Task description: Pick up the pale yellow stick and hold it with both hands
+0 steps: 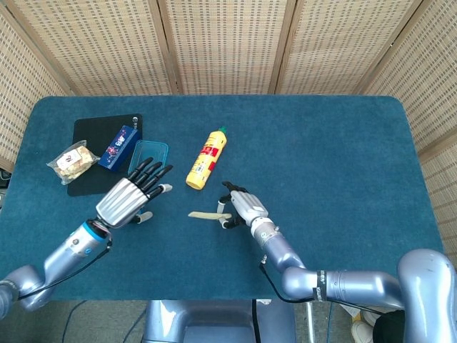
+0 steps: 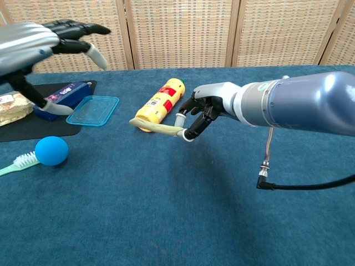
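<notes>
We see our right hand (image 2: 202,113) pinching one end of the pale yellow stick (image 1: 203,214) beside the yellow bottle (image 1: 206,158); such a thin end-grip may slip before our left hand (image 1: 132,194), fingers spread and empty, arrives

The thin, slightly curved pale yellow stick (image 2: 156,128) lies level near the table's middle, one end pinched.
</notes>
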`<state>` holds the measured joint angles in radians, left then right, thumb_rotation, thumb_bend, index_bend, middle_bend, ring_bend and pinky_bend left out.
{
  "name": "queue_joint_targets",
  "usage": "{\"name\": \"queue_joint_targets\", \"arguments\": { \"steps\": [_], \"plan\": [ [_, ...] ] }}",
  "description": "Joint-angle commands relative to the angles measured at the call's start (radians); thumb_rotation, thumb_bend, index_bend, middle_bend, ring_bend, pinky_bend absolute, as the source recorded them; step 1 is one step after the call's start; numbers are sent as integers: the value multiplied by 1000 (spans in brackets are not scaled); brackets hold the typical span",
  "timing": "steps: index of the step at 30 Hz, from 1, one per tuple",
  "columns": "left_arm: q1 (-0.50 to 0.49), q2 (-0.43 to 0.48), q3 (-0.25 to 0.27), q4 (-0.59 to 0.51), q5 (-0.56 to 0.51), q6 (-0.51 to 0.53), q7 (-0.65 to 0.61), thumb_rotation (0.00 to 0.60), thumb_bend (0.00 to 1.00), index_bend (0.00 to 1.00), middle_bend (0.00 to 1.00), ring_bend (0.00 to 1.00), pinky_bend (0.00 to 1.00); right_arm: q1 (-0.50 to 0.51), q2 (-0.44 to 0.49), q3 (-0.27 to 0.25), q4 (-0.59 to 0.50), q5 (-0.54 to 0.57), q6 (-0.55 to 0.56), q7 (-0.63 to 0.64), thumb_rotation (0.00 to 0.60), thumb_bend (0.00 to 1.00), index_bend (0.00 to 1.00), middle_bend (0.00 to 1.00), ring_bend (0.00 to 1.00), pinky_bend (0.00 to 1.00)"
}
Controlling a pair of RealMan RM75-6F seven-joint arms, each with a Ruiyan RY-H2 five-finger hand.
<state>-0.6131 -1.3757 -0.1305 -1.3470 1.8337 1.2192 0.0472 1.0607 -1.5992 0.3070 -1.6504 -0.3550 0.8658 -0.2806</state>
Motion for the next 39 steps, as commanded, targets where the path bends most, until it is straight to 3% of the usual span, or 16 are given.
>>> {"name": "queue_joint_targets", "arguments": {
  "steps": [1, 7, 18, 39],
  "plan": [
    [-29, -54, 6, 35, 9, -4, 7, 600, 76, 329, 0, 0, 0, 3, -6, 2, 6, 8, 2, 2, 600, 640, 711, 83, 0, 0],
    [-53, -134, 22, 82, -1, -4, 5, 600, 88, 396, 0, 0, 0, -3, -14, 5, 21, 13, 0, 21, 600, 643, 717, 87, 0, 0],
    [-83, -230, 21, 129, -52, -19, 19, 600, 235, 461, 0, 0, 0, -22, -9, 5, 25, 1, -16, 53, 600, 644, 717, 87, 0, 0],
    [-127, -334, 37, 184, -113, -27, -2, 600, 296, 500, 0, 0, 0, -30, -18, -8, -1, -21, -8, 65, 600, 646, 717, 87, 0, 0]
  ]
}}
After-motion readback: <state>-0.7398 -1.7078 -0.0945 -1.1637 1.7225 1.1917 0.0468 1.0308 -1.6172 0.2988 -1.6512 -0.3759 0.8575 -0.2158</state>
